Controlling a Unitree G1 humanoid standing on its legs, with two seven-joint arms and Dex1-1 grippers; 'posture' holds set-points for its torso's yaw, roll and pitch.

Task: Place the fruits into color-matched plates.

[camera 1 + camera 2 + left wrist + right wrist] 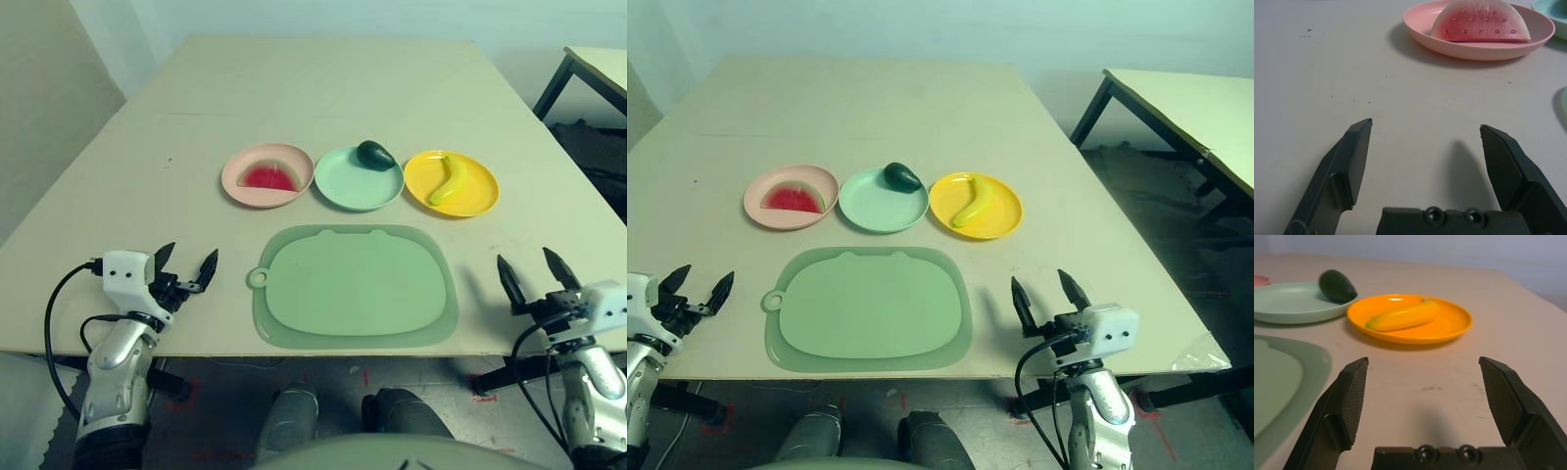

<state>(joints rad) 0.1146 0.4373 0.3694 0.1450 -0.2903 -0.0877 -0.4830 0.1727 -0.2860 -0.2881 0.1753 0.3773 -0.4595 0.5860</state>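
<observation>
Apparently no fruit needs moving: watermelon [269, 176] on pink plate [235, 185], avocado [374, 155] on green plate [343, 192], banana [451, 180] on yellow plate [477, 200]. Left gripper [191, 266] and right gripper [529, 269], both spread and empty, lie nearer the robot; likely just withdraw.

I'm seeing silvery forearms [119, 380] with white wrist housings [130, 282], dotted with dark screws, and black cables [61, 318] looping alongside. The left gripper [191, 257] and right gripper [529, 259] are both showing matte black, tapering to pointed tips.
</observation>
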